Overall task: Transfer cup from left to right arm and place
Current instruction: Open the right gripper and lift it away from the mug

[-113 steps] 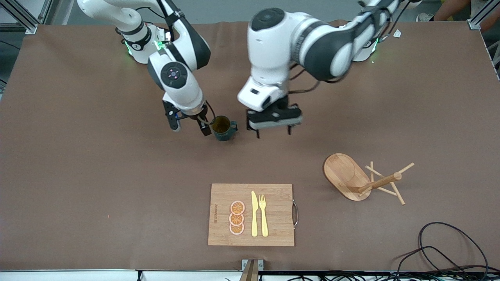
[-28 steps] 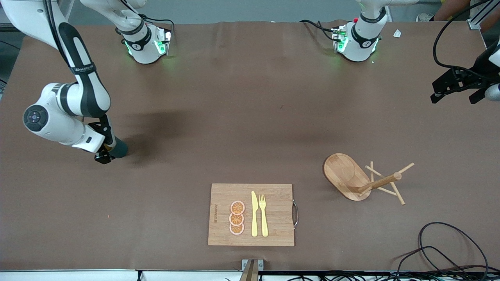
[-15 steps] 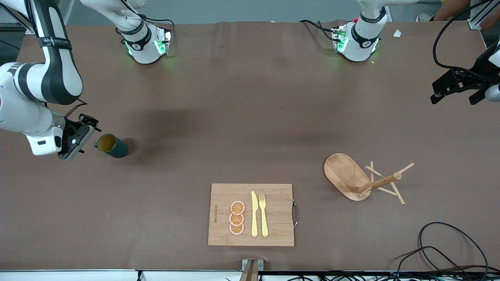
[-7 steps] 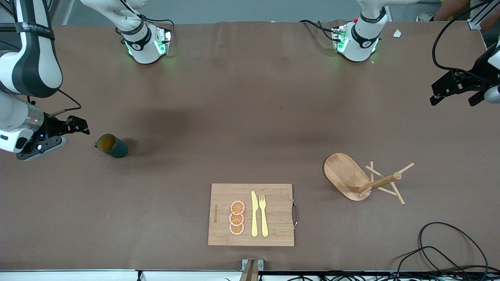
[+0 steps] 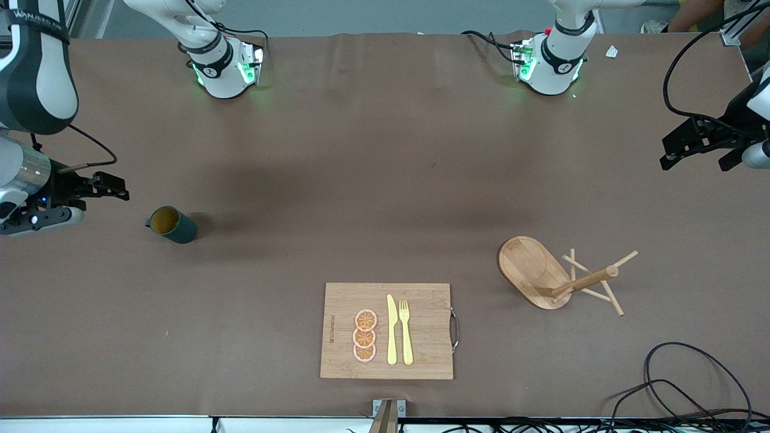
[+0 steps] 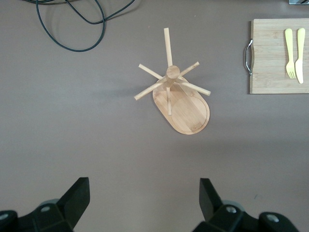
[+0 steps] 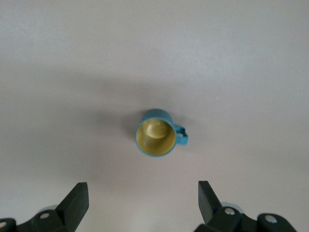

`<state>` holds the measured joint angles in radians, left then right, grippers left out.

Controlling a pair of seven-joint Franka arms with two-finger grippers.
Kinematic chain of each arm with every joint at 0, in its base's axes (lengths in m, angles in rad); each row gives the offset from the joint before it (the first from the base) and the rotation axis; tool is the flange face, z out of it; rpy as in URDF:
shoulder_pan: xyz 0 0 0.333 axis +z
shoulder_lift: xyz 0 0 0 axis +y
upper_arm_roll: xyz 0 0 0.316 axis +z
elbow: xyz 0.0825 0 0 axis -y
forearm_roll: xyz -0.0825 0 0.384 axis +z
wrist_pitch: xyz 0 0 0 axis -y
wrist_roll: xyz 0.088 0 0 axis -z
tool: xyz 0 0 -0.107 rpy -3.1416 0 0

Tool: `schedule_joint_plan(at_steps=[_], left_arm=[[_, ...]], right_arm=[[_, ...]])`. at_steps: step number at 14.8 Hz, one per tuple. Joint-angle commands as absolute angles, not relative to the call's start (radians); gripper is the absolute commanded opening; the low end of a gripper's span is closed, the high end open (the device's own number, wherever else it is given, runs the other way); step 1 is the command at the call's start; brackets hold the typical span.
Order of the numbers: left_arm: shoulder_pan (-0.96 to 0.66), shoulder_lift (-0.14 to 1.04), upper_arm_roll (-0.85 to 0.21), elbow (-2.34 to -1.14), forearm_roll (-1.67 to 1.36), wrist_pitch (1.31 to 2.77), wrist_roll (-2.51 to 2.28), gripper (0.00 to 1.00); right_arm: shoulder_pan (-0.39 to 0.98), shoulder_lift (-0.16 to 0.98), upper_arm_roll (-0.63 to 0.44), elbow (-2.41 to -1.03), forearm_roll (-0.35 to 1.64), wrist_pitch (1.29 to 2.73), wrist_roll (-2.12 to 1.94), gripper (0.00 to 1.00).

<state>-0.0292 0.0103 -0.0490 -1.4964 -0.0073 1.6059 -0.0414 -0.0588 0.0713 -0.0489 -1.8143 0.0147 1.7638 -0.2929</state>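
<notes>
L tool (image 6: 143,205) spread, empty | peg rack (image 6: 176,99) upright | board (image 6: 279,55) w/ fork (image 6: 288,53), knife (image 6: 299,54) | cable (image 6: 72,24)

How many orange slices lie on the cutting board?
3. The orange slices lie in a short row on the cutting board, beside the knife: one farthest from the front camera, one in the middle, one nearest. None looks hidden.

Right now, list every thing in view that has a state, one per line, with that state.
cup: upright on the table, released, nothing in it.
right hand: open, holding nothing, up over the table's end beside the cup.
left hand: open, holding nothing, waiting over the left arm's end of the table.
peg rack: upright, pegs bare.
cutting board: flat, carrying knife, fork and three orange slices.
</notes>
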Motion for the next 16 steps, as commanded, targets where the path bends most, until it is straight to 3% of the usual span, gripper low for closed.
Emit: schedule_joint_plan(at_steps=[1,7,16], left_arm=[[-0.020,0.008,-0.051,-1.494,-0.014,1.611,-0.035,1.00],[-0.018,-0.002,-0.051,-1.496,-0.012,1.598,-0.032,1.00],[-0.017,-0.002,-0.051,-1.494,-0.011,1.598,-0.034,1.00]], right_arm=[[-0.051,-0.011,-0.037,-1.830,0.005,1.704,-0.217,1.00],[-0.012,-0.060,-0.037,-1.819,0.003,1.645,-0.118,1.00],[-0.034,-0.051,-0.046,-1.588,-0.032,1.516,-0.118,1.00]])
